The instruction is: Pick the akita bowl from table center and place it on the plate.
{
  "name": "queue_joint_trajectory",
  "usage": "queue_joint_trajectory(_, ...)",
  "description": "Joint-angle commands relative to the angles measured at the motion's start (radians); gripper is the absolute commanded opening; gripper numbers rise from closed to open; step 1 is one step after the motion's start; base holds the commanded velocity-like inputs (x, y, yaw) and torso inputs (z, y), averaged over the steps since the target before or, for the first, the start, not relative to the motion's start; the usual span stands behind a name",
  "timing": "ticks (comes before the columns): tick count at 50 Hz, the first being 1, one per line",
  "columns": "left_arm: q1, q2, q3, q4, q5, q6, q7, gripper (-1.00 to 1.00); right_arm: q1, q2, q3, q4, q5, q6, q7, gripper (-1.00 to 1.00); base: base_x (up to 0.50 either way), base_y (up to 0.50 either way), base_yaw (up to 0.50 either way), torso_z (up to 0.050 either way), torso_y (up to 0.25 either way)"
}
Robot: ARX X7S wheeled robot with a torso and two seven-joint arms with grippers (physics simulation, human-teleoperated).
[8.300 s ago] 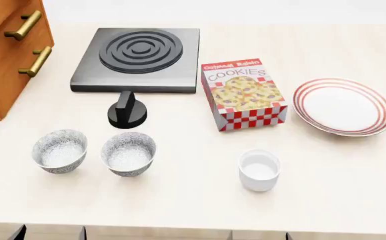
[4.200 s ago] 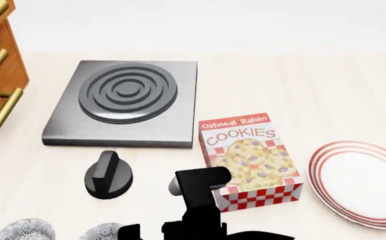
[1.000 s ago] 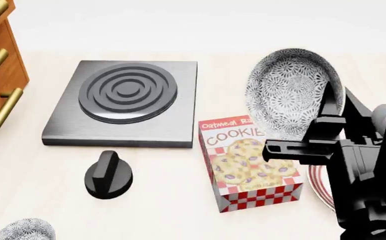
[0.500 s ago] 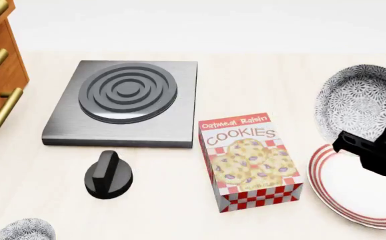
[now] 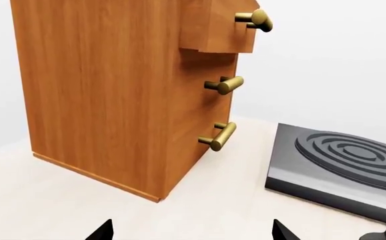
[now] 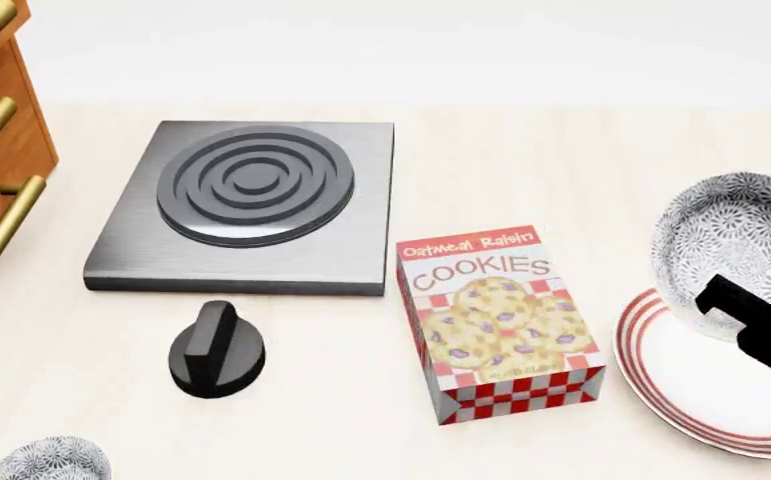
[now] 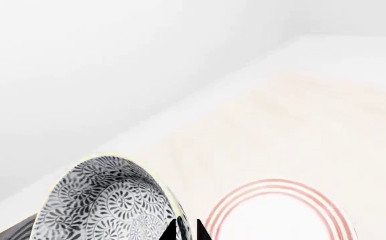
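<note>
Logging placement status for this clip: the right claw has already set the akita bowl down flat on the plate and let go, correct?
Not quite. The head view shows the akita bowl tilted and held up above the plate, and the right wrist view shows the right claw shut on its rim. It is at the plate, but not set down or released.

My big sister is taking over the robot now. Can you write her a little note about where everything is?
Right hand: shut on the bowl, pinching its rim; the bowl is tilted on its side, in the air over the plate's far edge.
Left hand: open, holding nothing, low near the drawers and stove.
Plate: on the table, right of the cookie box, nothing on it.
Other bowl: on the table, near left corner of the head view.
Done: bowl picked up and carried to the plate.
Left: level the bowl, lower it onto the plate, let go.
</note>
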Motion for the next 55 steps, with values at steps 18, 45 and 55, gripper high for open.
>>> queue_joint_trajectory(18,-0.008,0.012,0.007,-0.033,0.014,0.045,-0.016,1.0,0.243,0.009,0.121,0.383,0.328,0.165,0.27,-1.0,0.0,0.0,0.0,0.0,0.001)
queue_joint_trajectory(45,0.0,0.007,0.02,-0.056,-0.014,0.069,0.018,1.0,0.35,0.042,0.061,0.569,0.352,0.222,0.423,-1.0,0.0,0.0,0.0,0.0,0.0)
queue_joint_trajectory(55,0.017,-0.002,0.027,-0.032,-0.019,0.086,0.033,1.0,0.369,0.061,0.06,0.557,0.33,0.196,0.414,-1.0,0.0,0.0,0.0,0.0,-0.103)
